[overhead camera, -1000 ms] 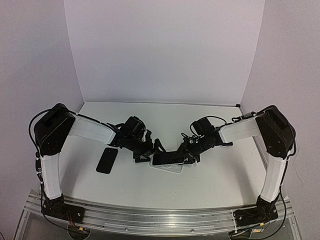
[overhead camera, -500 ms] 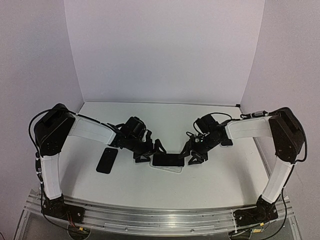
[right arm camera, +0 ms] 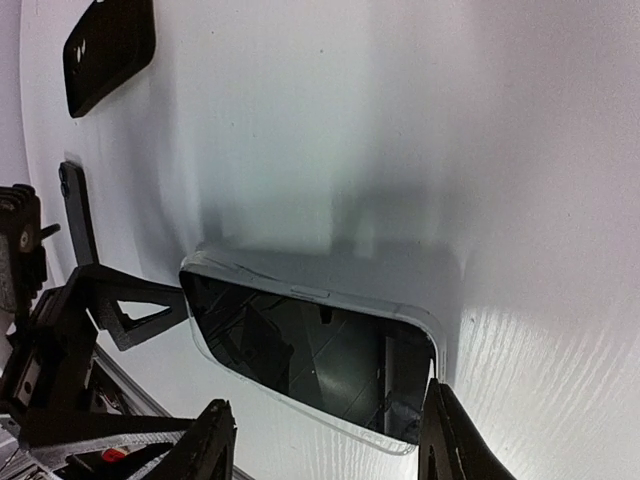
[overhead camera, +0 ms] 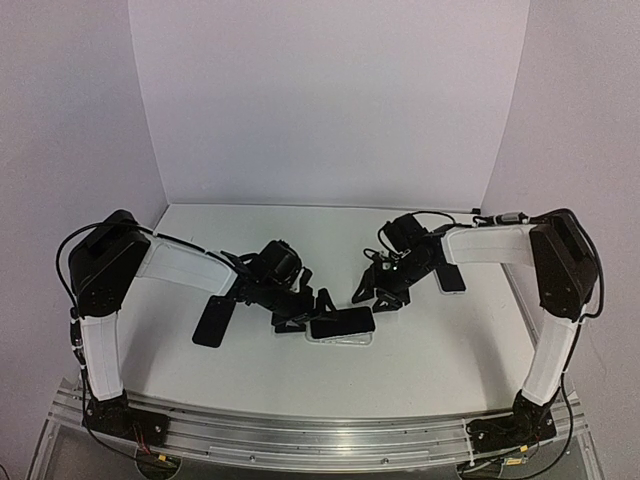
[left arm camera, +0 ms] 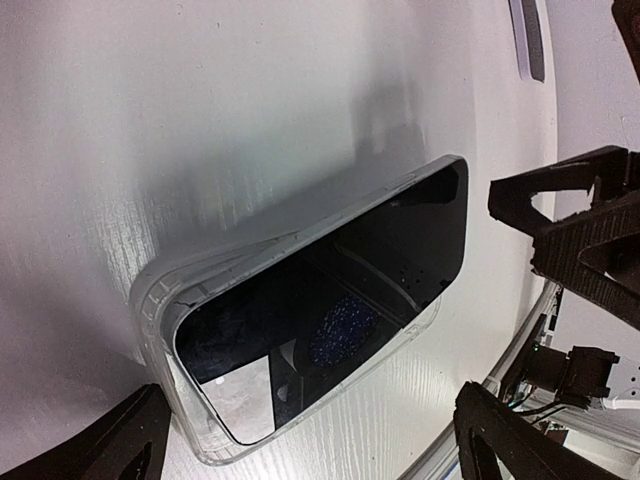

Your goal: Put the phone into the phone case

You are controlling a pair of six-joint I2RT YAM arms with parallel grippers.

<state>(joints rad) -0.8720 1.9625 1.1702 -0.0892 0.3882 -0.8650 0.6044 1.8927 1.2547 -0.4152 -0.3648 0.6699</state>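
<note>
The black phone lies screen up askew on the clear phone case on the white table, partly over its rim; it is not fully seated. My left gripper stands wide open just left of it, its fingers apart at the case's near end, touching nothing. Beyond the phone's right end, my right gripper is open and apart from it. In the right wrist view the phone sits just past the open right gripper. Nothing is held.
A second black phone-shaped slab lies flat to the left of the left gripper, also in the right wrist view. A dark flat item rests under the right forearm. White walls close in the back and sides.
The right gripper has let go of the phone, widened and drawn back toward the far right. The left arm has edged right toward the case, and the phone has shifted slightly right.
</note>
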